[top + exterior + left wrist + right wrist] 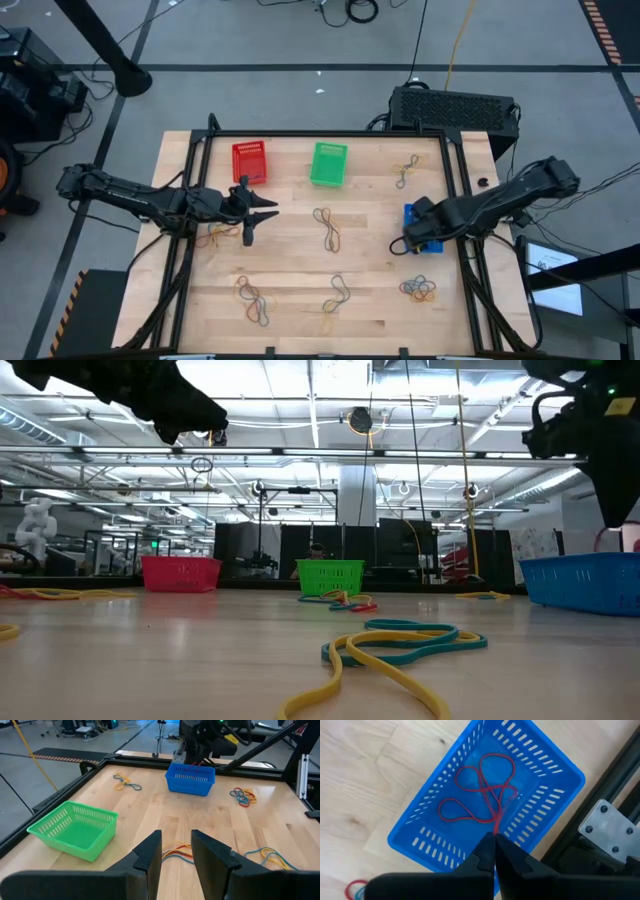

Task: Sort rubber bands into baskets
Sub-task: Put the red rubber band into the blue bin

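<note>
Table: pale wooden plank table (300,300) inside a black metal frame.
Left arm: dark jointed arm reaching in from the table's left side; left gripper (262,213) sits raised near the red basket, its fingers (150,851) parted with nothing seen between them.
Right arm: dark arm coming from the right edge; right gripper (493,839) hangs directly above the blue basket, fingers pressed together on a red rubber band (485,795) that droops in loops down onto the basket floor.
Baskets: red plastic lattice basket (249,160) at the far left, green plastic lattice basket (328,163) beside it, blue plastic lattice basket (445,785) by the right rail.
Loose bands: mixed yellow, red and blue rubber bands in small clusters (328,228) scattered over the table.
</note>
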Available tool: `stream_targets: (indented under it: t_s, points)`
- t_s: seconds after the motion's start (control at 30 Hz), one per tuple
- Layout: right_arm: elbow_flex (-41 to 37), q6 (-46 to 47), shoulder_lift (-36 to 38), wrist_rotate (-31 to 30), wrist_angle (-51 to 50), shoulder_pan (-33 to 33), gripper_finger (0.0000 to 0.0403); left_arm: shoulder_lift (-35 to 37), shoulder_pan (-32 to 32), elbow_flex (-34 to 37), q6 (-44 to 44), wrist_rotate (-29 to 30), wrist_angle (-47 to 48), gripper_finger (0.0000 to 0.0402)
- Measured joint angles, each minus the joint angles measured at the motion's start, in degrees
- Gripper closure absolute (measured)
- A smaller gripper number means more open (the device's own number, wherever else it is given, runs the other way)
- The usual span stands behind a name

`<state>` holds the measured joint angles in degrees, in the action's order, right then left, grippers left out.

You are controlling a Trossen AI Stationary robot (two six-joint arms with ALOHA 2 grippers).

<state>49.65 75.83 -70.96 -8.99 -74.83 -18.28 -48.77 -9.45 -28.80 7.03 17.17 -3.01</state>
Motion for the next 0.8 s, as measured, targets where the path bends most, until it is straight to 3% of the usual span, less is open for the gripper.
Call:
stream_targets:
  t_s: [0.43, 0.6, 0.8]
  points:
    - [0.0, -1.9, -2.3, -0.1, 1.8, 0.0, 0.0403, 0.0, 0.0, 0.0, -0.4, -0.1, 0.1, 0.0291]
    - [0.0, -3.5, -2.3, 0.4, 2.3, 0.0, 0.0398, -0.7, 0.0, 0.0, -0.3, -4.3, -1.8, 0.0291]
    - [0.0, -4.5, -2.3, 0.7, 2.2, 0.0, 0.0365, -2.6, -0.1, 0.0, -0.3, -8.1, -2.1, 0.0291]
